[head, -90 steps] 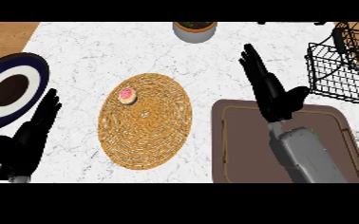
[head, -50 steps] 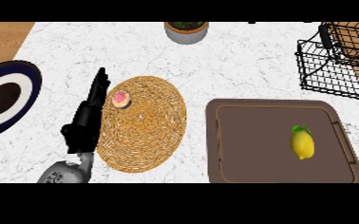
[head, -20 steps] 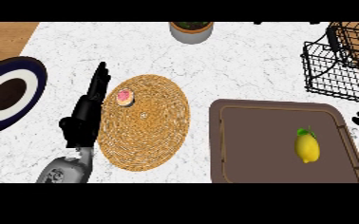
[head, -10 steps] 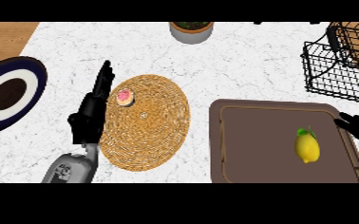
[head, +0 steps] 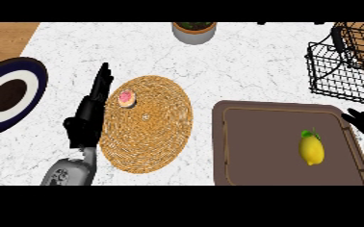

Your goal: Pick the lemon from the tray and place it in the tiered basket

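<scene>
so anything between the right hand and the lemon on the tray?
Nothing visible. The right hand shows only at the view's right edge, above the brown tray's rim; the lemon lies on bare tray surface just below-left of it.

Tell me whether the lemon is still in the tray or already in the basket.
Still in the tray. The lemon lies on the brown tray, right of its middle, with no robot hand holding it; the wire basket stands apart above it.

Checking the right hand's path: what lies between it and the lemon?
In the head view, only bare brown tray floor and its raised right rim lie between the right hand, at the picture's right edge, and the lemon.
</scene>
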Controlling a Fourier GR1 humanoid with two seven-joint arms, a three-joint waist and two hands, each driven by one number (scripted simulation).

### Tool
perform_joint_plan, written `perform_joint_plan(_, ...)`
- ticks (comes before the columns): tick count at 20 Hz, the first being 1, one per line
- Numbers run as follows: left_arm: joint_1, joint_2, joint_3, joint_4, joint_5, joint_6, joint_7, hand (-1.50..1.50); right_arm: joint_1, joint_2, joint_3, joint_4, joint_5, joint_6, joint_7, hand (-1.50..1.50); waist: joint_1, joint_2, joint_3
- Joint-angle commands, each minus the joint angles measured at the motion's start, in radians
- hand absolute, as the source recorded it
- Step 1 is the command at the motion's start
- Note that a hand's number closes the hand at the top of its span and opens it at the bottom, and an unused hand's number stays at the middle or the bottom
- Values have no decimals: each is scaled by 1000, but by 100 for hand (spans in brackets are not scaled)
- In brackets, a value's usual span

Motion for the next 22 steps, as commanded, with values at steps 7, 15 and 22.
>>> perform_joint_plan(7, -50, -12, 47, -26, -23, -27, 79, 0, -32, 38, -28, 125, 81, 17, -113, -150, 0, 0, 0)
perform_joint_plan(15, 22, -24, 62, 16, -16, -80, -47, 0, -108, 92, -3, 205, 124, 29, -164, -150, 3, 1, 0)
perform_joint_plan(22, 2, -66, 54, -18, -63, -60, 13, 0, -81, 144, -24, 203, 165, 22, -200, -150, 0, 0, 0)
